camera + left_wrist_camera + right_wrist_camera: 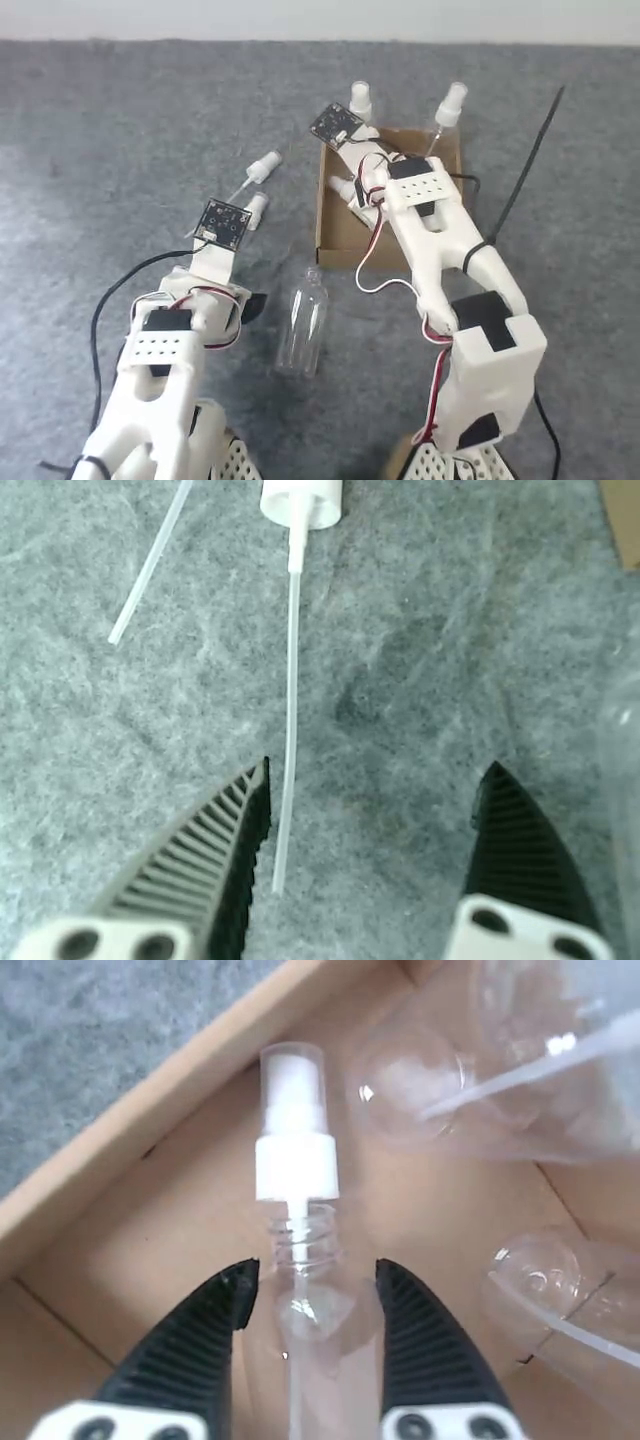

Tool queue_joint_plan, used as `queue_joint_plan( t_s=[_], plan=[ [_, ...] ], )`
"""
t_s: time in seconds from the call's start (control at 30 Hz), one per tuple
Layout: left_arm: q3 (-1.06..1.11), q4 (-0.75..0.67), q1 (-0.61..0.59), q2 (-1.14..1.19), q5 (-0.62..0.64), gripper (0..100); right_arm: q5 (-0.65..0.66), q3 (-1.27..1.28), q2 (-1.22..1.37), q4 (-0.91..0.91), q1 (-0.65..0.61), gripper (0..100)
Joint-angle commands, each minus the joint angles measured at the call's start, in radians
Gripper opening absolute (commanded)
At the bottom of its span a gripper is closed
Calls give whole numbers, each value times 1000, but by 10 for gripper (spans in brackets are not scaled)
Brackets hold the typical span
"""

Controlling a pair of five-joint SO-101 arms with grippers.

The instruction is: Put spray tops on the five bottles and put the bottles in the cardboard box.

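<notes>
Right wrist view: the right end effector (315, 1272) pinches a clear bottle (303, 1242), spray top (295, 1155) perched loosely, in the cardboard box (130, 1140) at one o'clock on the carpet (120, 150). Probably light, slippery and crushable; its stiffer shoulder seems the best hold.

My left gripper (378, 770) has free carpet (420, 630) ahead, just a thin tube (291, 700) in the way. Two bottles (430, 1090) in the box (130, 1150) crowd my right gripper (315, 1268) and the bottle (300, 1235) it holds
</notes>
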Motion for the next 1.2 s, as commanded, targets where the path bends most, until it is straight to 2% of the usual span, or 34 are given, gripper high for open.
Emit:
queue_joint_plan(
  t_s=[0.0,0.57,1.17],
  plan=[
    [-5,3,3,-32,-11,306,-17,-54,-82,2,21,44],
    [-5,3,3,-32,-11,306,-14,-54,-222,117,4,46],
    [-5,3,3,-32,-11,306,-21,-54,-340,122,2,46]
  ],
)
